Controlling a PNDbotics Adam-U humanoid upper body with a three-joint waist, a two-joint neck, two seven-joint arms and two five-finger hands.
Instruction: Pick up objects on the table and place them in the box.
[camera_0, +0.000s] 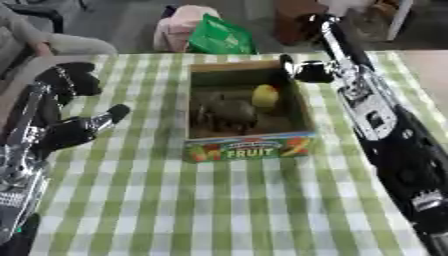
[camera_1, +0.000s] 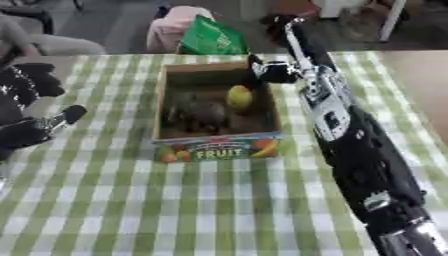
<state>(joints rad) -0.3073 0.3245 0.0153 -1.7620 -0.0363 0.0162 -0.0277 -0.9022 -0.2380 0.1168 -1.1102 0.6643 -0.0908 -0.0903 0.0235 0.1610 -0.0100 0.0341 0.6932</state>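
A cardboard box with a "FRUIT" label on its front wall stands in the middle of the green-checked table. Inside it lie a yellow fruit near the far right and dark, brownish things in the middle. My right hand hangs at the box's far right corner, just over the rim; it shows as a dark blur. My left hand hovers above the table's left side, well apart from the box, fingers relaxed and holding nothing.
My right forearm runs along the table's right side, close to the box's right wall. Beyond the far edge stand a green bag and a pink thing. A person's sleeve shows at the far left.
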